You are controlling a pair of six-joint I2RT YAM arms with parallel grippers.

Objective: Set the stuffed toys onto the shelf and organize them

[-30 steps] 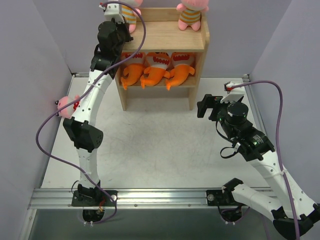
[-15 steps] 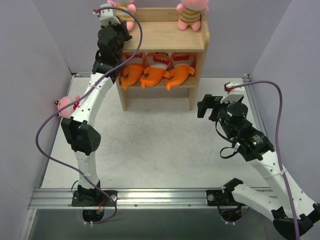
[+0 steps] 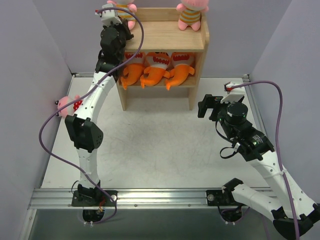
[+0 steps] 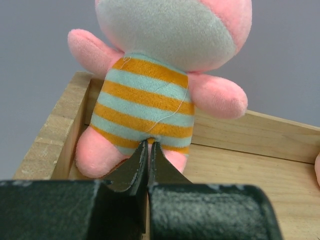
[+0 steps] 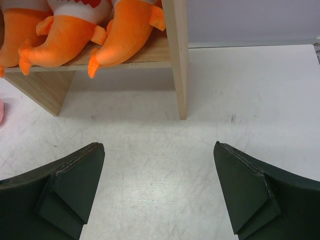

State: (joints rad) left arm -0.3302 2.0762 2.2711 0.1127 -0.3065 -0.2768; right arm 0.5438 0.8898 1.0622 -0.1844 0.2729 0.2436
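The left arm (image 3: 95, 95) reaches to the upper left of the overhead frame, and the left jaws stand at the top tier of the shelf (image 3: 165, 37). In the left wrist view they are pressed together with only a hairline between them. Their tips touch the lower hem of a striped doll (image 4: 145, 105) between its legs; whether any fabric is pinched there I cannot tell. That doll sits upright in the corner of the raised rim, at the upper left of the shelf; a second striped doll (image 3: 190, 15) sits upright on the same tier toward its upper right, well apart from the first.

Three orange fish lie side by side on the middle tier, touching one another: the left fish (image 3: 131, 71); the centre fish (image 3: 155, 67); the right fish (image 3: 181, 67). A polka-dot doll (image 3: 65, 105) lies on the desk (image 3: 160, 145) at the left edge of the overhead frame, partly hidden behind the left arm.

The right arm (image 3: 250, 140) sits at the right of the frame; the right jaws are spread wide and hold nothing. Only desk surface shows between them, and the shelf's side panel is near, in the upper middle of the right wrist view.
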